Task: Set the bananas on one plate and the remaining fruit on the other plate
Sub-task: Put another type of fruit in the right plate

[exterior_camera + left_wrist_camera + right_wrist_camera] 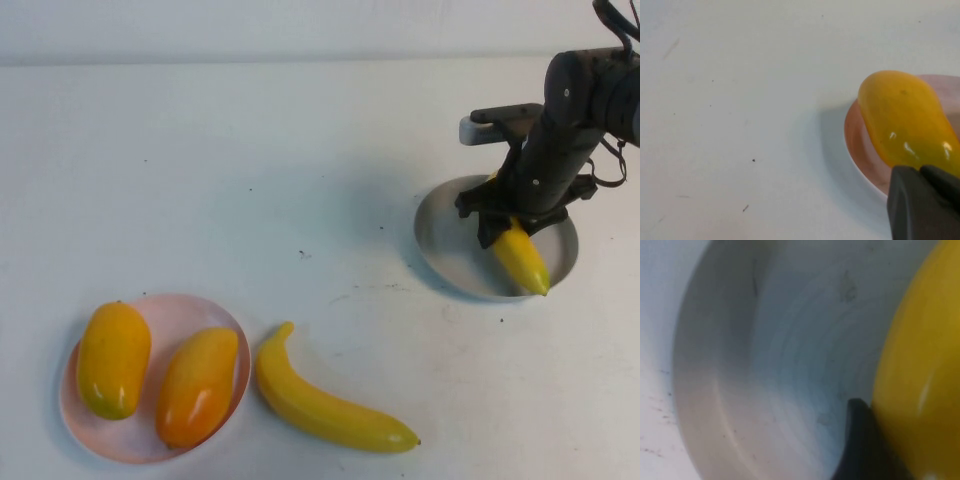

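- Right claw is reaching steeply down over the grey plate, jaws letting go of a banana whose tip is touching the plate.
- It is already down on the plate and being released.
- Second banana is lying on the surface beside the pink plate, which is holding both mangoes.
- Left claw is hanging closed, empty, near the pink plate.

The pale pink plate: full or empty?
Full: the pale pink round plate holds both plump orange-yellow mango-like fruits, side by side.
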You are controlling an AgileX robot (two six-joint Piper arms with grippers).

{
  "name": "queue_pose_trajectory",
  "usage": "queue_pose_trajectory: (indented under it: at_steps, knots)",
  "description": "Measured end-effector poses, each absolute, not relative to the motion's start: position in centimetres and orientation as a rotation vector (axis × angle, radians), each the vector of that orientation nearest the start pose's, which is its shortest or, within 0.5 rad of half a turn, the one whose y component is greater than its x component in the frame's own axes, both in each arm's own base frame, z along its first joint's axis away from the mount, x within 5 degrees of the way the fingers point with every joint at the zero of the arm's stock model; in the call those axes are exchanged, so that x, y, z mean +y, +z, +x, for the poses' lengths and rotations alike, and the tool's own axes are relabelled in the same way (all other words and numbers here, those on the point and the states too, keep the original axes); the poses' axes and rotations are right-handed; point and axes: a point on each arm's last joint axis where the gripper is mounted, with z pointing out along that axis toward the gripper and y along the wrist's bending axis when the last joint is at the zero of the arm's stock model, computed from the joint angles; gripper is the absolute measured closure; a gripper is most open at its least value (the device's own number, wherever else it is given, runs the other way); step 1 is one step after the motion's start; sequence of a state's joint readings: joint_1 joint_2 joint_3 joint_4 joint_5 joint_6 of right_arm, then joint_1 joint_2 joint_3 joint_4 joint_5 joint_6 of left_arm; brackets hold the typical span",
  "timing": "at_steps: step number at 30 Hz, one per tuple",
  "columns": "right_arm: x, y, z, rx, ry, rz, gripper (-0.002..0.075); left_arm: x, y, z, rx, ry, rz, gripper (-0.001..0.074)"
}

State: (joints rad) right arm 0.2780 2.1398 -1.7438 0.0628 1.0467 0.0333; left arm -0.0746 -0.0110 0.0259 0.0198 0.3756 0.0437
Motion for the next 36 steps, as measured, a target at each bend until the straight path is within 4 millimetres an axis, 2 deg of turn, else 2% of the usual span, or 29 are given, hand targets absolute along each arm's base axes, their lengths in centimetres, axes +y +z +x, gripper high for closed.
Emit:
queue_pose_trajectory:
  at_steps: [5, 8, 12, 15, 18, 21, 24, 29, 32, 36]
  knots:
    - [12.9, 20.0, 43.3, 2.904, 0.135, -0.327, 0.0334, -0.3, 17.1, 5.2, 1.87, -0.002, 0.123, 0.0737]
    - [12.9, 21.0, 43.5, 2.901, 0.136, -0.33, 0.03, -0.3, 17.1, 5.2, 1.87, -0.002, 0.123, 0.0737]
    - [13.2, 23.4, 43.8, 2.9, 0.161, -0.332, 0.0287, -0.3, 17.1, 5.2, 1.87, -0.002, 0.123, 0.0737]
    - [14.1, 25.5, 44.0, 2.855, 0.269, -0.356, 0.0286, -0.3, 17.1, 5.2, 1.87, -0.002, 0.123, 0.0737]
    - [16.2, 26.7, 43.3, 2.792, 0.417, -0.513, 0.0286, -0.3, 17.1, 5.2, 1.87, -0.002, 0.123, 0.0737]
    - [19.9, 27.1, 41.8, 2.725, 0.506, -0.743, 0.0285, -0.3, 17.1, 5.2, 1.87, -0.002, 0.123, 0.0737]
    - [23.7, 27.0, 39.7, 2.684, 0.515, -0.918, 0.0285, -0.3, 17.1, 5.2, 1.87, -0.002, 0.123, 0.0737]
    - [28.7, 27.0, 36.2, 2.628, 0.512, -1.13, 0.0285, -0.3, 17.1, 5.2, 1.87, -0.002, 0.123, 0.0737]
    - [30.3, 27.0, 34.5, 2.609, 0.513, -1.203, 0.0285, -0.3, 17.1, 5.2, 1.87, -0.002, 0.123, 0.0737]
    - [29.9, 26.8, 32.5, 2.637, 0.469, -1.262, 0.0285, -0.3, 17.1, 5.2, 1.87, -0.002, 0.123, 0.0737]
